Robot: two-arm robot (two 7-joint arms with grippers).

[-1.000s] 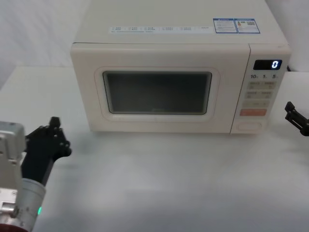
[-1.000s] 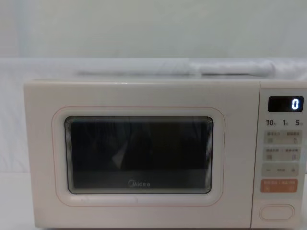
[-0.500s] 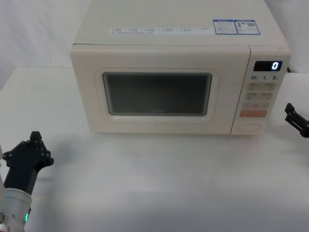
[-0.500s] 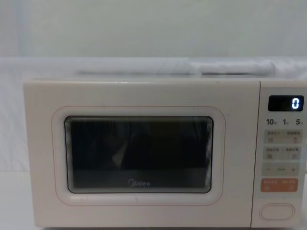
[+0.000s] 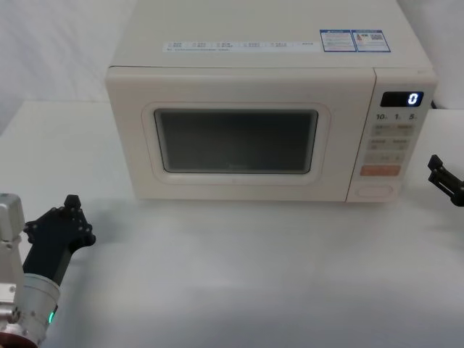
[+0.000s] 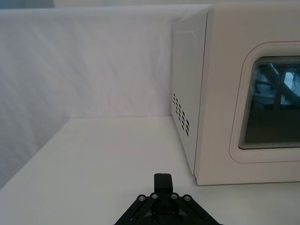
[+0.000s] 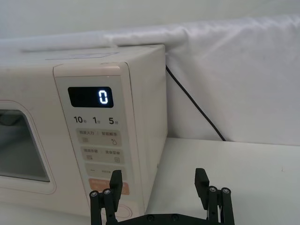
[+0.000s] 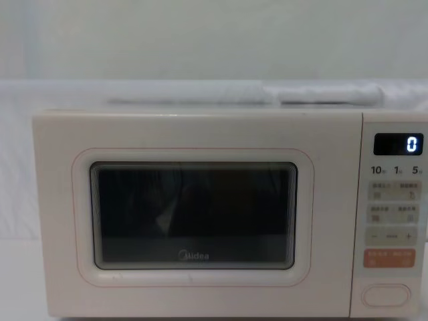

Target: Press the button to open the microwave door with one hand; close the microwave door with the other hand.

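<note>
The boxy cream Midea microwave (image 5: 268, 123) is sitting at the far middle of the white bench (image 5: 239, 275), its black digital display (image 5: 402, 98) glowing a white 0; the large cream microwave door (image 8: 194, 214), with its dark rounded window, thin pink outline and grey logo, is lying flush against the oven body; the wide pill-shaped cream button (image 8: 386, 295) is waiting at the foot of the control panel, at about 5 o'clock on the oven front, just under the orange rectangular key (image 8: 389, 258). The left claw (image 5: 64, 217) is hovering above the bench at about 8 o'clock from the oven, well apart from the door, its black fingers pressed together in the left wrist view (image 6: 163, 180). The right claw (image 7: 159, 180) is hanging at about 4 o'clock, near the panel's right edge yet touching nothing, its two fingers spread wide and released; a thin black cable (image 7: 194, 105) is trailing down behind the oven.
</note>
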